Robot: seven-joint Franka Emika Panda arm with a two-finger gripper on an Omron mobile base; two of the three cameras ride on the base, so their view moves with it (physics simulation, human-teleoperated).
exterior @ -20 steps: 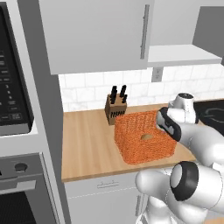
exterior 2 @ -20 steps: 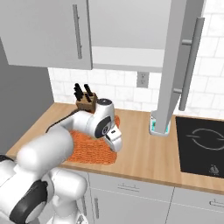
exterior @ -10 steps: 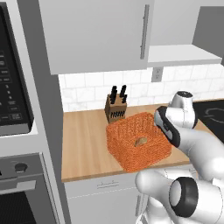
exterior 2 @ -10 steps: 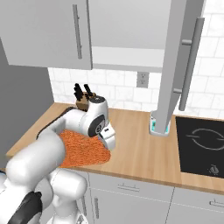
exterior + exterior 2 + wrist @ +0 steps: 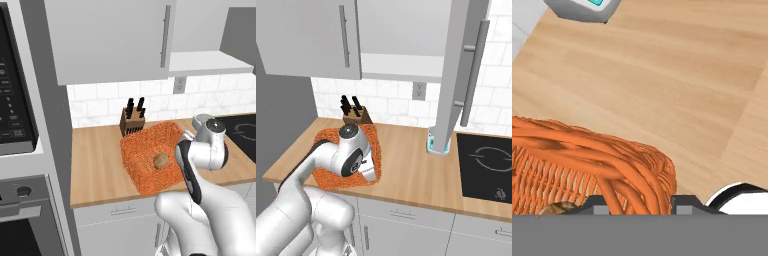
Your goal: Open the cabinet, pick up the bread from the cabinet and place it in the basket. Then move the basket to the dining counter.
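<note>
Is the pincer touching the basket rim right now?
Touching. In the hand view the pincer straddles the orange woven rim of the basket, with the wicker running between its dark fingertips, and the left base view shows the basket tilted up.

We see even, bright rendered light, no glare; soft shadow under the cabinets [image 5: 115, 40]. Base views sharp; hand view slightly soft, basket [image 5: 587, 160] weave blurred.

**Basket tilted on the counter, bread inside**

We see the basket [image 5: 152, 157] tilted on the counter [image 5: 97, 167], the bread [image 5: 160, 160] in it. The knife block [image 5: 132, 121] stands just behind, against the wall. The hand [image 5: 639, 202] straddles the basket's rim. The cabinet [image 5: 461, 75] hangs open, further right.
</note>
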